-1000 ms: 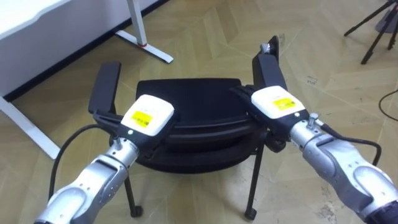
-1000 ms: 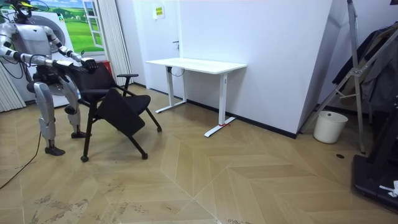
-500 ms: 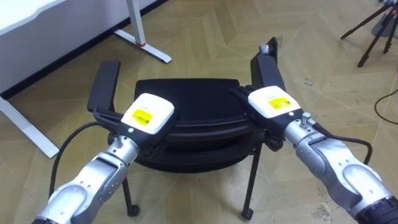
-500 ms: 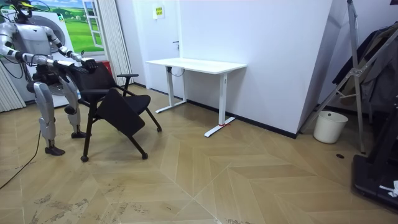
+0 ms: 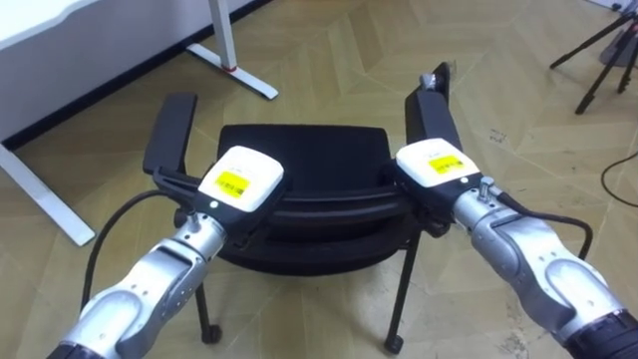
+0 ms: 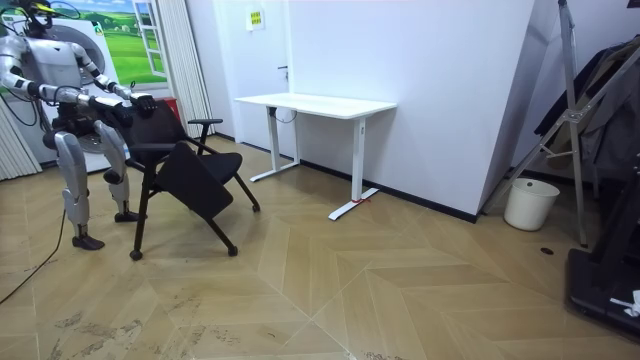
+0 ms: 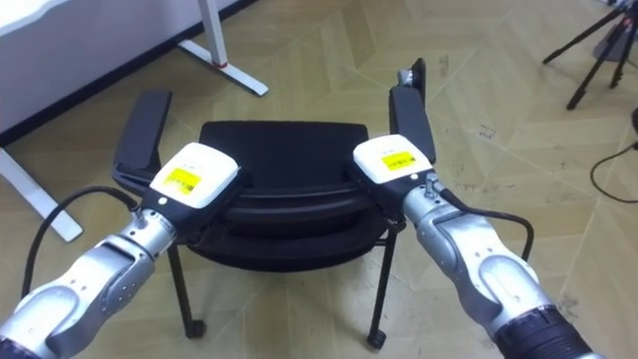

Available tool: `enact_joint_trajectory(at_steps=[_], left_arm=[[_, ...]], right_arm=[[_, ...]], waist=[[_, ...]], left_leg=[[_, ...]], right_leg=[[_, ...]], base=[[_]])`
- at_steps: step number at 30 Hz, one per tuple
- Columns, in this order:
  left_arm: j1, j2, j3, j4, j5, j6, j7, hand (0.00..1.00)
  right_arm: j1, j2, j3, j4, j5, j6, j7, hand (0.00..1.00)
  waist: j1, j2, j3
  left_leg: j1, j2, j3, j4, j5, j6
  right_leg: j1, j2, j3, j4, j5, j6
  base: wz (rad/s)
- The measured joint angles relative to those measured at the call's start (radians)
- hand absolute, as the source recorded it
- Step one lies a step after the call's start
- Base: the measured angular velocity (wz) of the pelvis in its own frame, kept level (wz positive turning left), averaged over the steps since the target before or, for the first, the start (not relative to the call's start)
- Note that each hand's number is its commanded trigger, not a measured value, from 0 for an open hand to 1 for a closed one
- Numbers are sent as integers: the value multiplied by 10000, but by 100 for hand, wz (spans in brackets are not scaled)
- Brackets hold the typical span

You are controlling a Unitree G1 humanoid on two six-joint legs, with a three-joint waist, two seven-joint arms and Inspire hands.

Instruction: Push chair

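In the left eye view the chair (image 5: 304,150) stood just in front of the robot, its seat pointing away. The left hand (image 5: 239,182) and right hand (image 5: 432,168) were set on the top of its backrest (image 5: 319,209), one near each end. The left hand was closed and the right hand still mostly open but closing; whether either gripped the backrest could not be told, since the backs of the hands covered the contact. The desk (image 5: 60,30) lay ahead to the left. In the room view the robot stood at the left behind the chair, arms out to it, with the desk well apart beyond. The right eye view showed tripod legs (image 7: 583,60) off to the right. The push would likely go best with both hands pressing evenly and gently, so the chair tracked straight rather than swinging toward the desk's foot (image 7: 224,65) or tipping forward.
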Motion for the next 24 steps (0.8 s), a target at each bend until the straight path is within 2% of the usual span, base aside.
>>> enact_joint_trajectory(at_steps=[8, 24], left_arm=[[-14, 27, 167, 216, -18, -245, 155, 100], [-82, -49, 158, 354, -6, -241, 157, 100]], right_arm=[[6, -35, 38, 243, -309, -357, -549, 100], [1, 55, 107, 595, -319, -378, -1028, 100]], waist=[[6, 73, 38], [26, 25, 42]], left_leg=[[73, -26, -123, -16, 7, -12], [136, -33, -113, -27, 8, -13]], right_leg=[[183, 13, -43, -153, 0, 0], [252, 10, -59, -150, 0, 0]], base=[[2], [0]])
